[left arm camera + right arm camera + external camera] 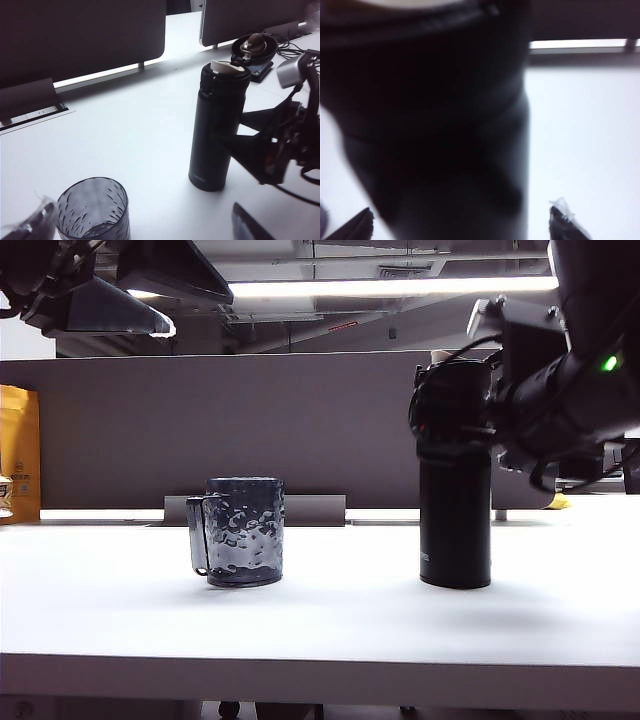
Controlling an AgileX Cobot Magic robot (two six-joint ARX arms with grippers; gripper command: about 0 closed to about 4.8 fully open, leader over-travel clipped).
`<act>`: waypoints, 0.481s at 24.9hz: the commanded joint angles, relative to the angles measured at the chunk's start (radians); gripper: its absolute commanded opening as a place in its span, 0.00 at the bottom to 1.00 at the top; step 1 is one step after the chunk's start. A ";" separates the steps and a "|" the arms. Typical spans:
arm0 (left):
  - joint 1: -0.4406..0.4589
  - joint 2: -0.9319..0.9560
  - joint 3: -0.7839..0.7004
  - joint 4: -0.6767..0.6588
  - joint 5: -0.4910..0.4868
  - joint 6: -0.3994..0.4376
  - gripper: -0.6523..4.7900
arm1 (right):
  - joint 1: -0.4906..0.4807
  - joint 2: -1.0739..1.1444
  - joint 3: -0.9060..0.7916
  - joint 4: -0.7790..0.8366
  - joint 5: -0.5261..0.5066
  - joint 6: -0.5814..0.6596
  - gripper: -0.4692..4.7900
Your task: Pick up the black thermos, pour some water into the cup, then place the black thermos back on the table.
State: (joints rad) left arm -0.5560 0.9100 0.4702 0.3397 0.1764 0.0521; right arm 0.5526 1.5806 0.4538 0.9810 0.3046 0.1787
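Approach stage, nothing yet lifted or poured: black thermos (455, 490) upright on counter (320, 620), lid flipped back, well right of cup (238, 531); right gripper (235, 131) jaws wide astride its upper body, left gripper (145, 225) jaws wide above cup.

Right wrist view: the black thermos (435, 115) is filling most of the picture as a dark blur, its top and base running off the edges. Only the right gripper's (460, 225) two fingertips (565, 222) are showing at the edge. Left wrist view: the cup (93, 210) is losing its lower part to the edge; the left gripper's (145, 227) fingertips (35, 225) are barely poking in.
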 commanded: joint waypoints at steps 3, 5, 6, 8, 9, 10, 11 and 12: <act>0.001 -0.001 0.002 -0.008 0.000 0.001 1.00 | 0.000 0.113 0.011 0.143 0.034 0.000 1.00; 0.001 -0.001 0.002 -0.019 0.000 0.001 1.00 | 0.000 0.150 0.024 0.166 0.034 0.000 1.00; 0.001 -0.001 0.002 -0.026 0.000 0.001 1.00 | 0.000 0.163 0.031 0.176 0.034 0.000 1.00; 0.001 -0.001 0.002 -0.036 0.000 0.001 1.00 | 0.000 0.181 0.047 0.189 0.033 0.000 1.00; 0.001 -0.001 0.002 -0.040 0.000 0.001 1.00 | 0.000 0.188 0.057 0.195 0.033 -0.001 1.00; 0.001 -0.001 0.002 -0.044 0.000 0.001 1.00 | 0.000 0.191 0.064 0.198 0.034 -0.005 1.00; 0.001 -0.001 0.002 -0.046 0.000 0.001 1.00 | 0.000 0.191 0.071 0.198 0.034 -0.013 1.00; 0.001 -0.001 0.002 -0.047 0.000 0.000 1.00 | 0.000 0.191 0.078 0.198 0.034 -0.032 1.00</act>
State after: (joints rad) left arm -0.5560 0.9104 0.4702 0.2874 0.1749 0.0521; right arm 0.5526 1.7741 0.5205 1.1549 0.3344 0.1730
